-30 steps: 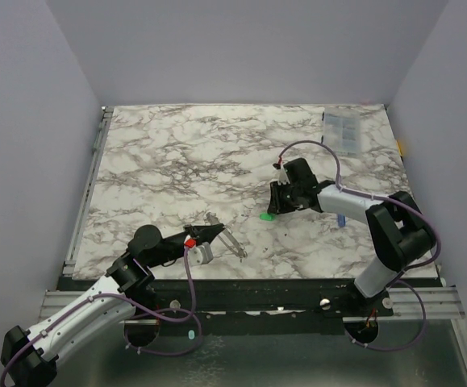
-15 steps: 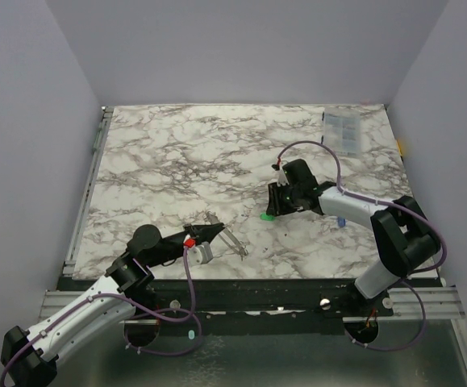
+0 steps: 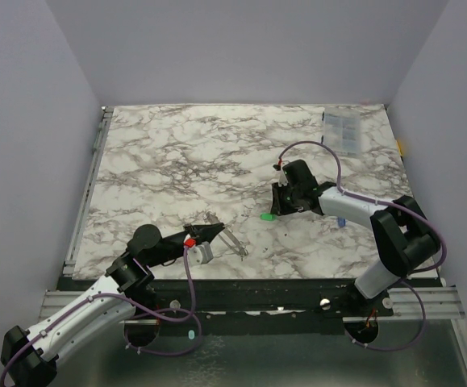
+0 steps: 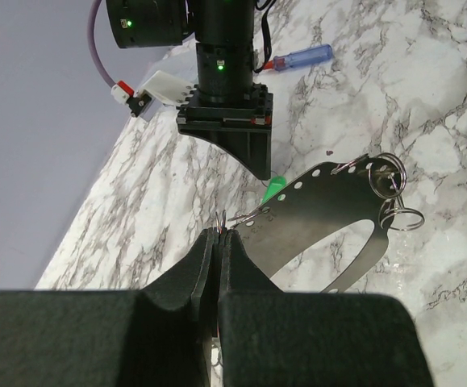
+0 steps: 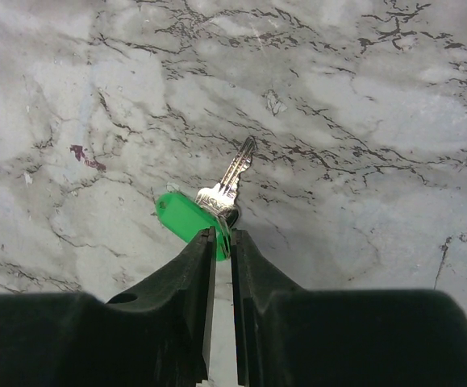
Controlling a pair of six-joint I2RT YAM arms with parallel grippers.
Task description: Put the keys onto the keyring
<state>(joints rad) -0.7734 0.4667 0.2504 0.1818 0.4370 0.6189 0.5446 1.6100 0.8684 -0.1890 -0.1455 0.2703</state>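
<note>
Marble table (image 3: pixel 177 145), green key (image 5: pixel 186 216), blue stick (image 4: pixel 302 56)

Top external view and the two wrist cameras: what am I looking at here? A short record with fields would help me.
left gripper: shut on one end of the keyring
right gripper: closing on the green key
key on ring: not yet; they are apart
yellow key: not seen
also on the table: clear box at the far right, blue stick by the right arm
</note>
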